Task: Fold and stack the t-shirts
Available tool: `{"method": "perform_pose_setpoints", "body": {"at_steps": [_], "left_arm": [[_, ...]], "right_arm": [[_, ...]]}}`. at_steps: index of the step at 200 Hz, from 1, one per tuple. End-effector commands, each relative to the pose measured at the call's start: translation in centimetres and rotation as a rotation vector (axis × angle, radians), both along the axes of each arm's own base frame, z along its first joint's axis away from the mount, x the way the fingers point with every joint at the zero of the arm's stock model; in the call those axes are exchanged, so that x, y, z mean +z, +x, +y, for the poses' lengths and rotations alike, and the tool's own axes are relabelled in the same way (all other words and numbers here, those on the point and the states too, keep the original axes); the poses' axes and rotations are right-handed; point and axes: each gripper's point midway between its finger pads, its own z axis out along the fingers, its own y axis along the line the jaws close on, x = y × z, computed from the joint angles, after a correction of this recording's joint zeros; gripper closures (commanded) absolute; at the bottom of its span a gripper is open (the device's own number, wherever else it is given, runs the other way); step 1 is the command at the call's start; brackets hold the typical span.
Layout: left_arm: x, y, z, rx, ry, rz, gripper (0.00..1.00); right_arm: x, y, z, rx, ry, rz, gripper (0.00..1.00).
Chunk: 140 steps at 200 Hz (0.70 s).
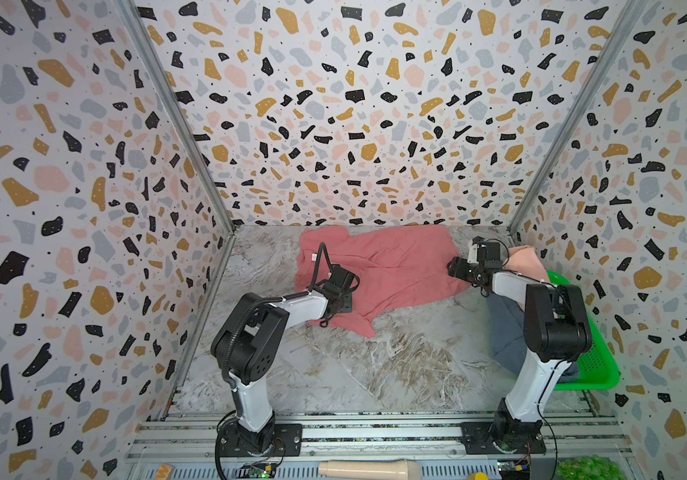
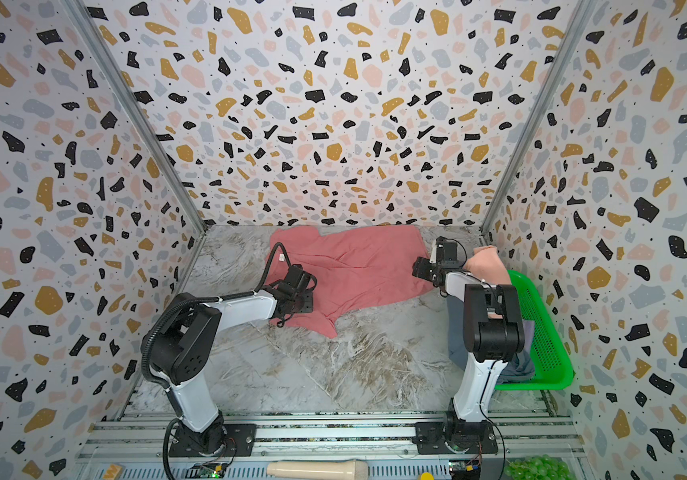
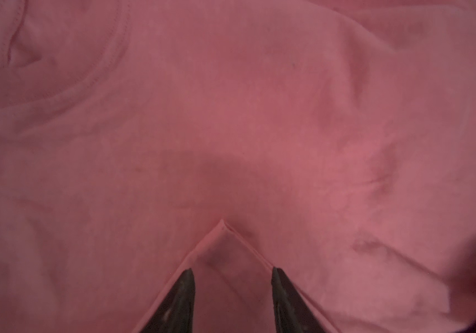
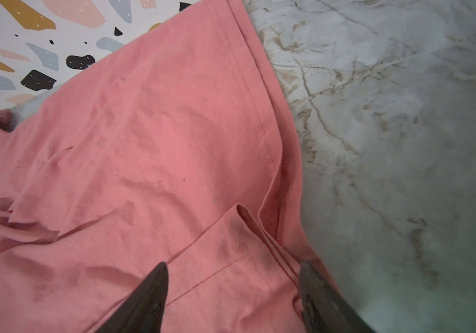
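T-shirts seen: one rose-red shirt (image 1: 391, 266), one peach shirt (image 1: 529, 261), one blue-grey shirt (image 1: 504, 328).

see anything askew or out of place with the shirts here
Yes. The rose-red t-shirt lies wrinkled and skewed at the back of the table, with one corner doubled over at the left pincer. A blue-grey t-shirt spills from the green basket onto the table.
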Motion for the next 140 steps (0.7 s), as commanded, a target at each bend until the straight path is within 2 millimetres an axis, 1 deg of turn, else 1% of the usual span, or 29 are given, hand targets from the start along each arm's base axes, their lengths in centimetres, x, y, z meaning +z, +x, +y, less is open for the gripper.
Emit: {"method": "perform_pose_setpoints", "body": {"at_steps": [1, 37, 62, 76, 105, 119, 140], "left_arm": [[0.7, 2.0, 0.5, 0.041, 0.030, -0.061, 0.57], [0.1, 3.0, 0.8, 0.065, 0.035, -0.058, 0.62], [-0.4, 2.8, 1.2, 0.075, 0.044, -0.046, 0.67], [-0.5, 2.7, 1.3, 0.075, 0.044, -0.046, 0.73], [-0.1, 2.7, 1.2, 0.075, 0.031, -0.050, 0.87], [0.3, 2.7, 1.2, 0.077, 0.026, -0.058, 0.91], [1.3, 2.3, 1.3, 0.074, 0.017, -0.068, 0.94]], "right_arm": [[0.2, -0.1, 0.3, 0.008, 0.011, -0.001, 0.28], [-0.1, 0.2, 0.3, 0.012, 0.011, 0.006, 0.29], [-0.1, 0.5, 0.4, 0.015, 0.008, 0.005, 0.29], [-0.1, 0.5, 0.4, 0.016, 0.008, 0.005, 0.29], [-0.1, 0.5, 0.3, 0.015, 0.005, 0.007, 0.29], [-0.3, 0.4, 0.2, 0.013, 0.003, 0.009, 0.29], [-0.3, 0.4, 0.2, 0.013, 0.003, 0.011, 0.29]]}}
